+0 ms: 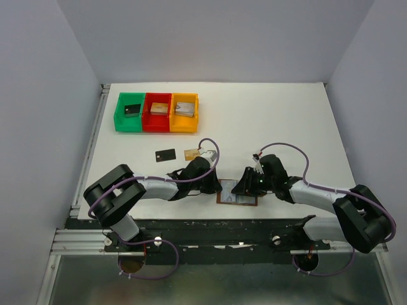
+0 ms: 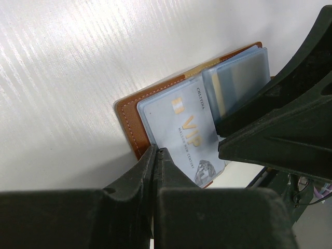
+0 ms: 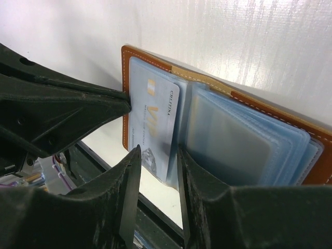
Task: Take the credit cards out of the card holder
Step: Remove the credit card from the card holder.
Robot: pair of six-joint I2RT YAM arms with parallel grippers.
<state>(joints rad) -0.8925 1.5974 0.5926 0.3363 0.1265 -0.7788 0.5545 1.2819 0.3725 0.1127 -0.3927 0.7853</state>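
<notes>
The brown card holder [image 1: 238, 198] lies open near the table's front edge, its pale blue pockets [image 3: 244, 140] fanned up. A pale blue card marked VIP [image 3: 155, 119] sticks partway out of a left pocket [image 2: 184, 129]. My left gripper [image 2: 155, 151] is shut on the holder's left leather edge [image 2: 129, 116]. My right gripper [image 3: 158, 153] is open, its fingers on either side of the VIP card's lower corner with gaps showing. A black card [image 1: 165, 154] and a gold card [image 1: 192, 154] lie loose on the table behind the left gripper [image 1: 213, 184].
Green [image 1: 130, 112], red [image 1: 157, 112] and orange [image 1: 184, 113] bins stand in a row at the back left, each with a small block inside. The two grippers are close together over the holder, right at the table's front edge.
</notes>
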